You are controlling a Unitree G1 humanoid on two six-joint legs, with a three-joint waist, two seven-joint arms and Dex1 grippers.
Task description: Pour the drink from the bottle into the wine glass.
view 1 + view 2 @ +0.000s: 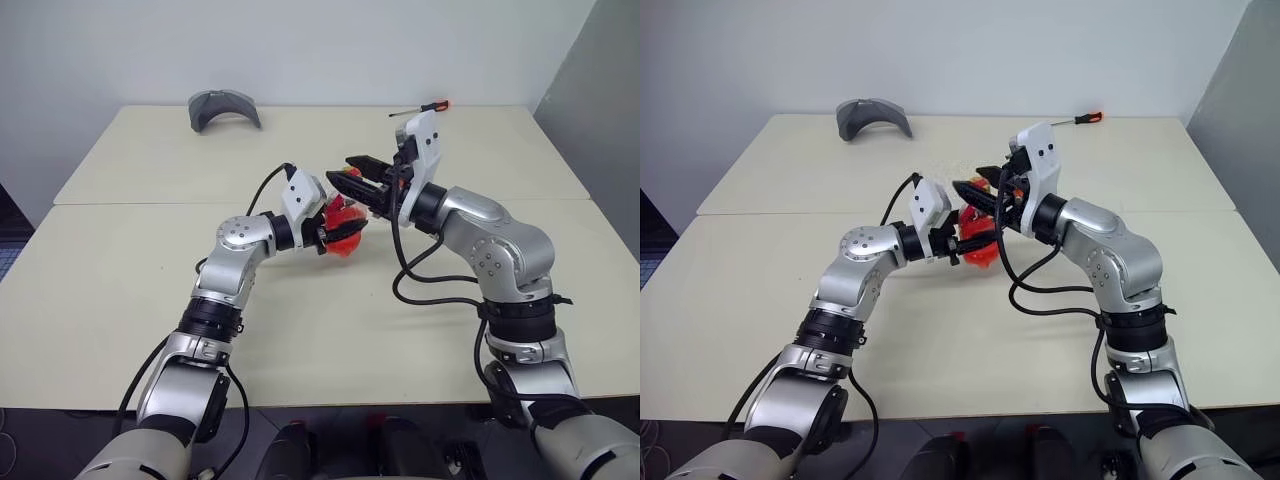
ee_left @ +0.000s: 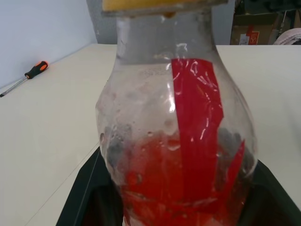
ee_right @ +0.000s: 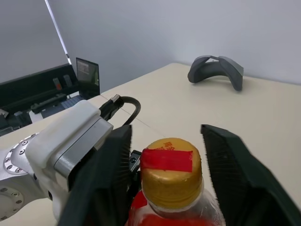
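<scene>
I have the bottle (image 2: 176, 136) held up over the middle of the table (image 1: 120, 300), between my two arms. It stands upright, with the drink (image 2: 188, 188) sitting red in its lower body and the upper part clear with droplets on the inside. A red strip runs down its side. The yellow cap (image 3: 171, 175) is on, with a red label across its top.

My left gripper (image 1: 335, 232) is clamped around the lower body of the bottle; in the left wrist view its black fingers (image 2: 84, 197) press against both sides of the plastic, so the grip is firm and narrow. The gripper points level, in toward the centre.

My right gripper (image 3: 164, 165) comes in from the other side, a little higher, at the neck. In the right wrist view its two black fingers (image 3: 230, 174) stand on either side of the cap with a gap on each side. So they bracket the cap and are not pressed on it. I cannot tell from the head views whether they touch.

Further out, a grey curved object (image 1: 224, 107) lies near the far left edge of the table. A screwdriver (image 1: 420, 109) with an orange and black handle lies at the far edge toward the right. A seam runs across the tabletop behind the arms.
</scene>
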